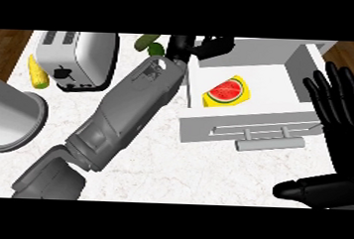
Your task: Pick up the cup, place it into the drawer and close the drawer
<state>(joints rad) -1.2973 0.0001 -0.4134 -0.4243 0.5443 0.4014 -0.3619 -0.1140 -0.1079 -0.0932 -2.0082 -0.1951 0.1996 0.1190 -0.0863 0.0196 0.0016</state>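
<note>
The left black hand (201,47) reaches to the far rim of the open white box-shaped drawer (242,125), fingers curled on something I cannot make out; the cup is unseen, so it may catch the rim or miss the drawer.

Upper left, a silver-and-black toaster (74,58) beside a yellow corn cob (37,73). The white drawer (245,126) holds the yellow cup showing a red watermelon slice (227,91). Counter (207,172): white marble, faintly veined.
</note>
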